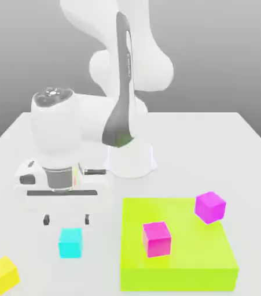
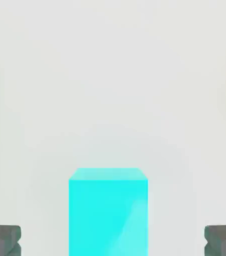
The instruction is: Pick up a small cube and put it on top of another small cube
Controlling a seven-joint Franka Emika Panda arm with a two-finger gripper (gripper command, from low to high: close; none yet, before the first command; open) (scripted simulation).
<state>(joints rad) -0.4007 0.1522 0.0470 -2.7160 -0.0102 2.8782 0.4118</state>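
Small cube [image 1: 70,242] [image 2: 108,211]: plain cyan, matte, no markings. Sits flat on white tabletop [image 1: 225,139], upright, edges approx. square to exterior view. Position: nr front of table, towards exterior view's left; betw. yellow cube [image 1: 3,274] and lime-green slab [image 1: 179,245], touching neither. Hand view: top face plus one side face visible, top face lit brighter at one lower corner.

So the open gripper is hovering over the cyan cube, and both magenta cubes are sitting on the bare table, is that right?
Not quite. The gripper is open above the cyan cube, but the two magenta cubes rest on the green slab, not the bare table. The exterior view shows this. The cube on the bare table besides the cyan one is the yellow cube.
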